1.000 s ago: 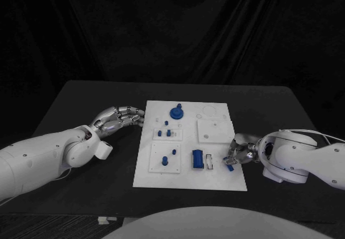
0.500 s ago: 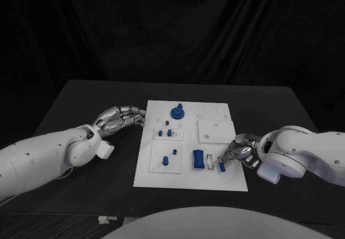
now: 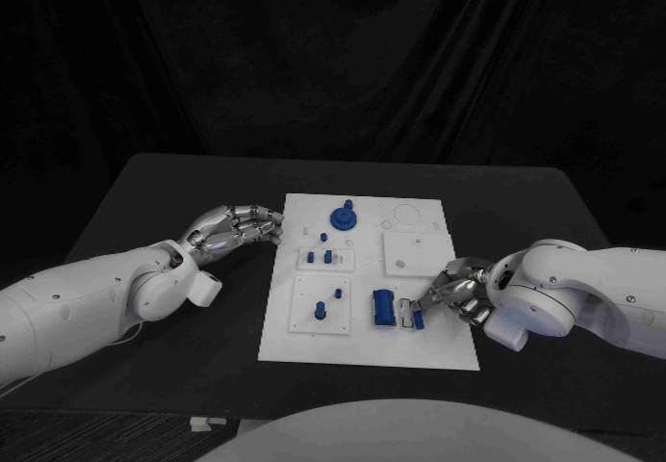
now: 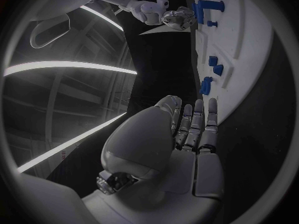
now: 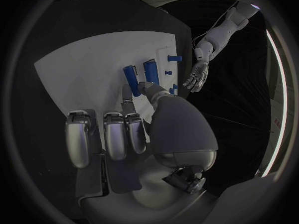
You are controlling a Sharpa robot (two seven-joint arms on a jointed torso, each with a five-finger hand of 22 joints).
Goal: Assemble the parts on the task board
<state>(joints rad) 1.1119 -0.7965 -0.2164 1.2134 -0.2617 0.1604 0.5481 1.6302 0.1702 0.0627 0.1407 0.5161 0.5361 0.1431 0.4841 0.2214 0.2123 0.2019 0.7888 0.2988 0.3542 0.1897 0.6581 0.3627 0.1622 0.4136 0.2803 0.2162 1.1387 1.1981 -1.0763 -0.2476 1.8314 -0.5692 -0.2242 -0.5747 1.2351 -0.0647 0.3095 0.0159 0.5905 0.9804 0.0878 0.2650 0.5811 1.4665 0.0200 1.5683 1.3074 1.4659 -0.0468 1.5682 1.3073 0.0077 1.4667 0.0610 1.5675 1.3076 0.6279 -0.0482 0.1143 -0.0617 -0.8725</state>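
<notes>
While the right hand [image 3: 455, 294] pinches a small blue peg [image 3: 420, 320] at the task board [image 3: 368, 351], the left hand [image 3: 229, 229] rests apart from it.

On the black table [image 3: 166, 192] the white board lies in the middle, and the peg sits at its near right part, just beside the blue block [image 3: 380, 307] and the narrow slot [image 3: 402, 312] next to it (whether the peg touches the board, I cannot tell). Fingers of the right hand close on the peg; those of the left hand [image 4: 187, 134] are loosely curled by the board's left edge and hold nothing. A blue round knob [image 3: 342, 218] stands at the far end.
</notes>
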